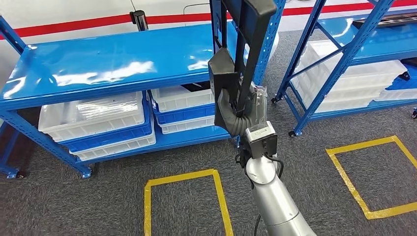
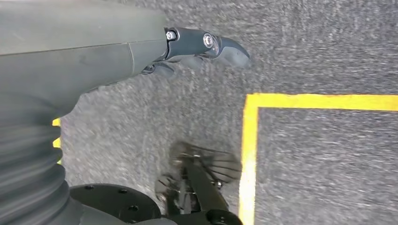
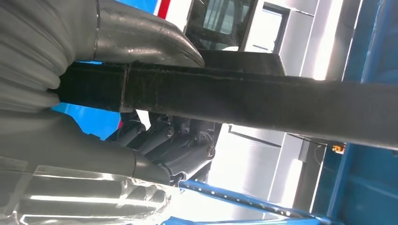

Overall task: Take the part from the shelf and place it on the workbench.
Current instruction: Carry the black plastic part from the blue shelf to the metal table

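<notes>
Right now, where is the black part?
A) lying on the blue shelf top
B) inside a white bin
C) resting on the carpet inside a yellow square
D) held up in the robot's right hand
D: the right hand grips the black part and holds it raised in front of the blue shelf, clear of its top.

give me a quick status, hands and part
Right hand grips the black frame part, raised before the blue shelf. Left hand hangs empty over carpet. Workbench unseen.

Part [image 1: 244, 46] held before shelf [image 1: 113, 64]; bins [image 1: 93, 115] below; second shelf [image 1: 373, 44] right, possibly behind.
</notes>
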You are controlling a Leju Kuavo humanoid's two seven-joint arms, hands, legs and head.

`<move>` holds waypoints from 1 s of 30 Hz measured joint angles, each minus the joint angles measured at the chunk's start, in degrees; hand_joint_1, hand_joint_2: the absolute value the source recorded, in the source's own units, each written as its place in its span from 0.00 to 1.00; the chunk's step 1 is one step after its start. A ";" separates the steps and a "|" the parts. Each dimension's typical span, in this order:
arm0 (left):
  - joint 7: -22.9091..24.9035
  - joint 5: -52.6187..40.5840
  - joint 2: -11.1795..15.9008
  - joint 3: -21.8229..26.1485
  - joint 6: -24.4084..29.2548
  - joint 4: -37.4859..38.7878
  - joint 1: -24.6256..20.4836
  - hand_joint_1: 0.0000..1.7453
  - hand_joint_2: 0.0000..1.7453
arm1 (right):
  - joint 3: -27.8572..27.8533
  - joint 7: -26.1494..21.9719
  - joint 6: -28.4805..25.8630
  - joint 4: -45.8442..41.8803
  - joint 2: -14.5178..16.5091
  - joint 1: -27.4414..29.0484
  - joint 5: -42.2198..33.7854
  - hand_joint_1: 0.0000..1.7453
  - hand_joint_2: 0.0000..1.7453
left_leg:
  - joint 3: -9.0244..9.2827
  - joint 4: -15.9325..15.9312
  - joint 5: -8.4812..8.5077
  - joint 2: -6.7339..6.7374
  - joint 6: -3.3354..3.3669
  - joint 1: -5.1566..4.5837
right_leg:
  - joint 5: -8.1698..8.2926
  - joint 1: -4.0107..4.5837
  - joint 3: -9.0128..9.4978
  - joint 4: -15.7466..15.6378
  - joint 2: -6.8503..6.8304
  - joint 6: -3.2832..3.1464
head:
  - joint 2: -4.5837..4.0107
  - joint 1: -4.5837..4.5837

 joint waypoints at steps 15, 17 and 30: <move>0.06 -0.08 0.44 0.01 -0.08 -0.02 -0.54 0.00 1.00 | -0.18 -1.30 -1.08 -0.77 -1.16 1.41 1.05 0.89 1.00 | 7.36 -14.90 7.77 0.51 3.46 0.05 | -6.57 -0.72 -10.65 17.50 0.44 3.20 | 0.00 0.64; 0.13 -0.10 0.44 0.01 -0.14 -0.02 -0.54 0.00 1.00 | -0.18 -1.36 -1.19 -0.77 -1.26 1.83 1.21 0.89 1.00 | 5.09 -14.85 9.45 0.53 3.21 -0.08 | -5.62 -0.71 -8.62 19.31 0.44 4.33 | 0.01 0.68; 1.09 -1.08 0.58 -0.01 0.02 0.00 0.00 0.00 1.00 | -0.20 -2.40 -1.20 -0.92 -0.92 3.41 1.79 0.89 1.00 | -2.94 -0.37 3.16 0.15 -0.84 0.66 | -3.75 -0.34 3.51 0.68 0.11 -0.20 | 0.00 -0.13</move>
